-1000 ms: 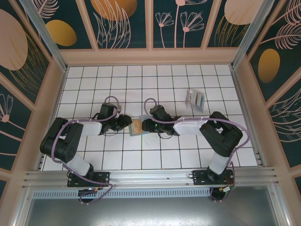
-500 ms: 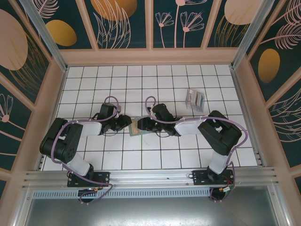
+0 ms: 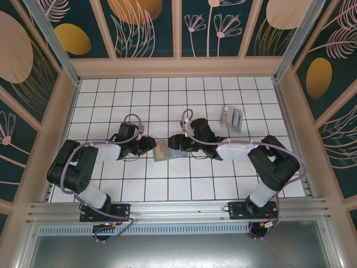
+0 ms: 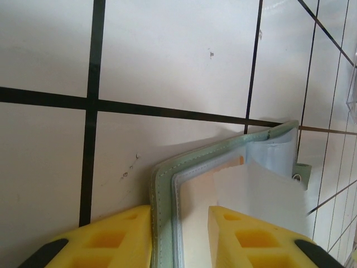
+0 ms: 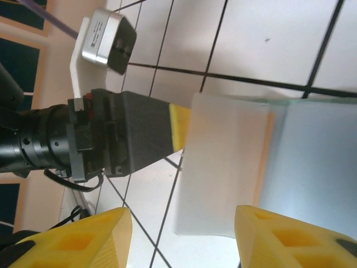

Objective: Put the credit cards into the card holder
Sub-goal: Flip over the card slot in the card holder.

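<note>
Inside walls of dark teal leaf-print panels (image 3: 145, 28), we see two arms meet over a white tiled table (image 3: 111, 190).
Our left gripper (image 4: 178, 215) is part open at the edge of the opened sage-green card holder (image 4: 167, 178). The right gripper (image 5: 184, 220) stands half open and grips nothing. A tan-orange credit card (image 5: 266, 145) is tucked in the holder. The silver camera (image 5: 109, 42) has a label too small to read.
</note>
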Controlling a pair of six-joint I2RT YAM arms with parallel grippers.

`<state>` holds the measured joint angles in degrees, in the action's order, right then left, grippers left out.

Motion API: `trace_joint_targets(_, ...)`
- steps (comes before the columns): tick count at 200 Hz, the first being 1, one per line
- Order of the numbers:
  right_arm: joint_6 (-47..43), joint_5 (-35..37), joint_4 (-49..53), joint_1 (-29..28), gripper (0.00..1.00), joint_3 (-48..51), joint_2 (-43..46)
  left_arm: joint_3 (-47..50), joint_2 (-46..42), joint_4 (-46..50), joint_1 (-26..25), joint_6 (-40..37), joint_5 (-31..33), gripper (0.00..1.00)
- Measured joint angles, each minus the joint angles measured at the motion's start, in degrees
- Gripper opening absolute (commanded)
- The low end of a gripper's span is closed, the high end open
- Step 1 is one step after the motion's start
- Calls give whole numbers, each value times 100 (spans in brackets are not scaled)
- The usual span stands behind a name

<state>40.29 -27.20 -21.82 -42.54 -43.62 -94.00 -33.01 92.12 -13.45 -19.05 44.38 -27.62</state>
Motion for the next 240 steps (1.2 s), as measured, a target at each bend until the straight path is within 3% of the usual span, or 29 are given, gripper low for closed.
trace_joint_targets(78, -695, 273, 597, -160, 67, -229, -68, 0, 2, 0, 4, -24, -26, 34)
trace_joint_targets(108, -881, 887, 719, -535, 78, -275, -68, 0, 0, -7, 2, -20, -28, 35)
trace_joint_targets(153, -1303, 2057, 1290, -1274, 78, -817, -374, -2, 0, -24, 2, -17, -42, 38)
trace_joint_targets(206, -1587, 2889, 1362, -1574, 72, -992, -772, -33, 0, -24, 2, 33, -92, 41)
trace_joint_targets(240, -1641, 3274, 1464, -1574, 49, -994, -870, -33, 0, -28, 2, 66, -101, 41)
